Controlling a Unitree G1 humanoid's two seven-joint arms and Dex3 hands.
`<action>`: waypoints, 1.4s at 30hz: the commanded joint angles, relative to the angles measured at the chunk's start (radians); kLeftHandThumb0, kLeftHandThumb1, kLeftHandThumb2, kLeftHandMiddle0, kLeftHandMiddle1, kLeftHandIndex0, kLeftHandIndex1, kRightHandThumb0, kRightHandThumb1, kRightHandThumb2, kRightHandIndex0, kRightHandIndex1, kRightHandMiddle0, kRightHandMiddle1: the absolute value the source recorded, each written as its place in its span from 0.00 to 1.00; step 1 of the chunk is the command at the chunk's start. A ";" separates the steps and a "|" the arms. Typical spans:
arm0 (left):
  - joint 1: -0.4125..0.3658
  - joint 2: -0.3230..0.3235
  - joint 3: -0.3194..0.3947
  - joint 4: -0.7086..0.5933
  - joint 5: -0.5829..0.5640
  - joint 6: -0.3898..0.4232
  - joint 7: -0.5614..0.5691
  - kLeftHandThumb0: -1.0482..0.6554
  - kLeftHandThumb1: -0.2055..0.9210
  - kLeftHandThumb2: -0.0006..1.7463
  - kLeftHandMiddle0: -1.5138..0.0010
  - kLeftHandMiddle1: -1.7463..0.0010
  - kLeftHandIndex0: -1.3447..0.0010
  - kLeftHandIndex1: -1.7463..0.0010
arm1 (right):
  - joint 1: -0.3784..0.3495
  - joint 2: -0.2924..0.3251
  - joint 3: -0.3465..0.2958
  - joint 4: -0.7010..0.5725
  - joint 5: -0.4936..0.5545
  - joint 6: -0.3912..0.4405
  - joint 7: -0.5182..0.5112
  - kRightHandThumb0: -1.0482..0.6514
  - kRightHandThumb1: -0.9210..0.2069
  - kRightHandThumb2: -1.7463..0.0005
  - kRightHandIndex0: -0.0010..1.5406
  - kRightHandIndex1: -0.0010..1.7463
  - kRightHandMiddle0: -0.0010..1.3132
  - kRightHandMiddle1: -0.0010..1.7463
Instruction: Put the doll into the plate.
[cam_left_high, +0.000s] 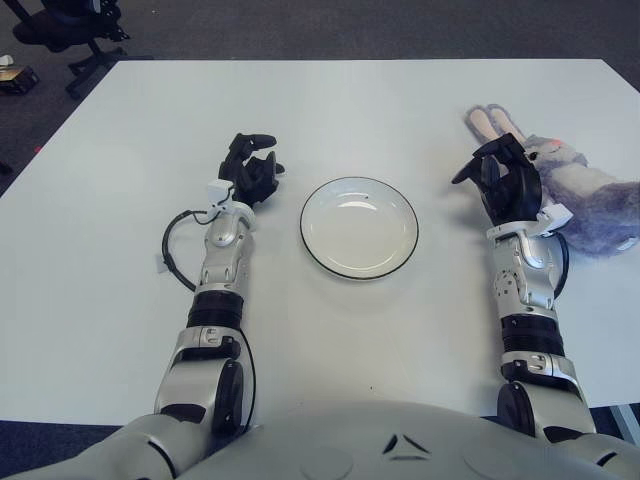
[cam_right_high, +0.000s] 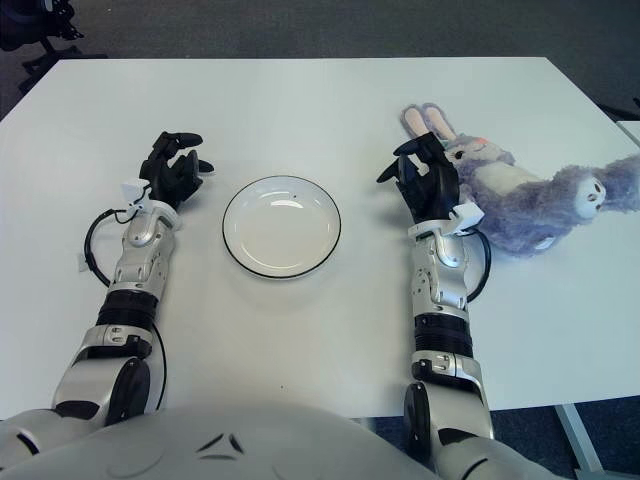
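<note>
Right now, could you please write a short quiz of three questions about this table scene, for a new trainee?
1. True or false: the grey-purple plush rabbit doll already lies in the white round plate with a dark rim.
2. Which hand is raised just beside the doll's head, fingers only slightly spread? A) left hand B) right hand
3. Fill in: the plate sits on the white table between the two ____.

Key:
1. False. The doll lies on the table, to the right of the plate, which holds nothing.
2. B. The right hand is only slightly open next to the doll; the left hand shows left of the plate.
3. hands
</note>
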 joint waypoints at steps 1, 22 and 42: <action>0.039 -0.010 -0.004 0.020 0.009 0.001 0.007 0.61 0.76 0.41 0.63 0.11 0.67 0.22 | 0.022 -0.028 -0.005 -0.122 -0.061 0.060 -0.066 0.61 0.00 0.88 0.41 0.74 0.30 0.78; 0.032 -0.014 -0.001 0.028 0.015 0.002 0.008 0.61 0.76 0.41 0.63 0.11 0.67 0.22 | 0.081 -0.110 -0.035 -0.434 -0.224 0.150 -0.148 0.61 0.00 0.86 0.40 0.72 0.24 0.84; 0.039 -0.019 -0.002 0.013 0.019 0.009 0.014 0.61 0.75 0.41 0.63 0.11 0.67 0.22 | 0.245 -0.308 -0.124 -0.631 -0.866 0.171 -0.200 0.34 0.01 0.96 0.40 0.23 0.28 0.39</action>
